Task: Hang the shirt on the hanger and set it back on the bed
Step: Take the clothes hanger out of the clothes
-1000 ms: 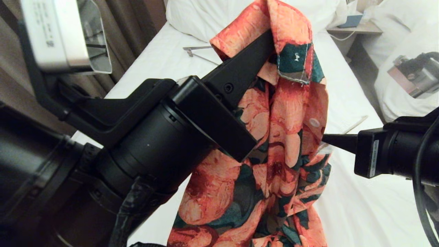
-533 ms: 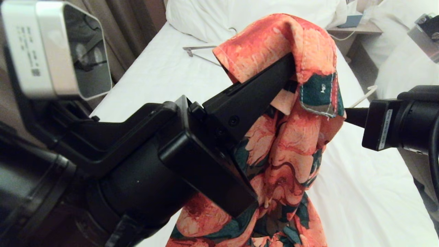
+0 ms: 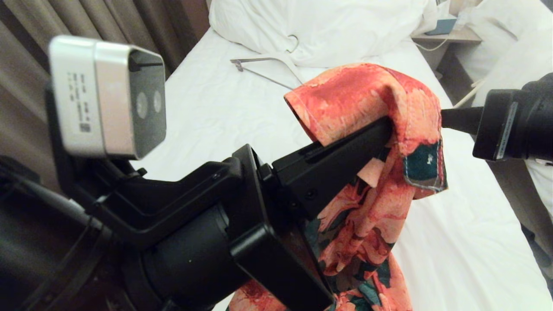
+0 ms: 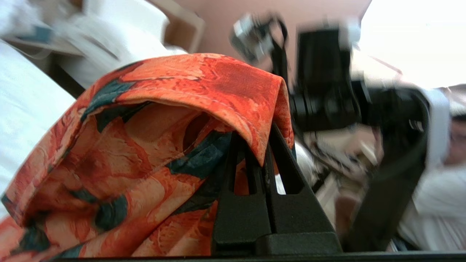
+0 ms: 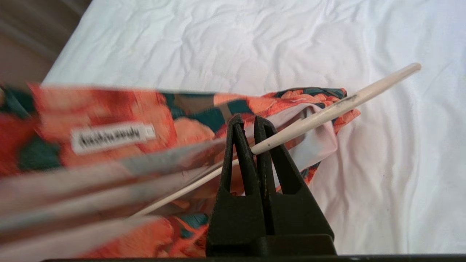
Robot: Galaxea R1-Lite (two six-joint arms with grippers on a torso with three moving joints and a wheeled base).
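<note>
Shirt (image 3: 380, 142) hangs from my left gripper (image 3: 382, 129), jaws clamped on its collar so its upper part is held up while its lower part still lies on the bed (image 3: 216, 112); beside it, my right gripper (image 5: 251, 125) pinches the hanger (image 5: 349, 103) for threading.

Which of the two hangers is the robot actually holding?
The thin cream-white hanger, clamped in the right gripper against the shirt. The thicker white hanger with the grey bar lies untouched on the bed near the pillow.
</note>
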